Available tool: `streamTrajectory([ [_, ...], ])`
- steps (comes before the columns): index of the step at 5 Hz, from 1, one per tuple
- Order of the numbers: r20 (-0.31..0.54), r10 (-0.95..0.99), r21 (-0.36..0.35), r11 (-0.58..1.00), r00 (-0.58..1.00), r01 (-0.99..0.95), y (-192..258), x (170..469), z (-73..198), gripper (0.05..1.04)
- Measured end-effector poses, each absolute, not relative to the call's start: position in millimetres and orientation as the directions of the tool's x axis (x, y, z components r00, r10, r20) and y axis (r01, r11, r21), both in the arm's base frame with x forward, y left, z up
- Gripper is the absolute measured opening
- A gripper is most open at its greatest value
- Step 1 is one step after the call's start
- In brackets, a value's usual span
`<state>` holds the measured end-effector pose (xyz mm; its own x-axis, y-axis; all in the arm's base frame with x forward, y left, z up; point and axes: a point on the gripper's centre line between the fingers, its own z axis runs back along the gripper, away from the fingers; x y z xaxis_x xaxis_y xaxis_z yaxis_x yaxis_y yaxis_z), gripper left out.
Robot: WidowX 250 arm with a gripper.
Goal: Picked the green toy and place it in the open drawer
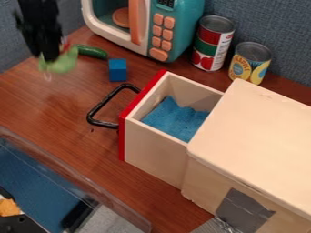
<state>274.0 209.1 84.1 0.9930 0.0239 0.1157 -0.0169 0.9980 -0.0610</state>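
The black gripper (51, 53) hangs at the upper left, shut on the light green toy (61, 64). That toy is held above the table, left of the drawer and toward the back; its outline is blurred. The wooden drawer (154, 150), with a red front and a black handle, stands pulled out of its box toward the left. A blue cloth (176, 121) lies inside it. The closed part of the box covers the drawer's right end.
A blue cube (117, 70) and a dark green cucumber-like item (92, 51) lie between gripper and drawer. Behind them stands a toy microwave (176, 27), with a red can (212, 45) and a yellow can (249, 63) to its right. A clear bin's rim (72, 184) crosses the lower left.
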Motion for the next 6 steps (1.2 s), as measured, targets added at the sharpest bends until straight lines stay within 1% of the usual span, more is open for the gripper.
streamTrajectory([
  [1, 0.176, 0.023, -0.097, 0.995, 0.984, -0.006, 197, 262, 133, 0.28],
  [2, 0.225, 0.002, -0.183, 0.982, 0.974, 0.04, 170, 251, 174, 0.253],
  [3, 0.235, -0.047, -0.231, 0.968, 0.971, 0.103, 133, 240, 187, 0.248],
  [4, 0.212, -0.166, -0.249, 0.944, 0.963, 0.218, 80, 240, 177, 0.248],
  [5, 0.209, -0.238, -0.269, 0.919, 0.948, 0.29, 31, 248, 174, 0.248],
  [6, 0.206, -0.289, -0.279, 0.898, 0.935, 0.34, -2, 259, 167, 0.248],
])
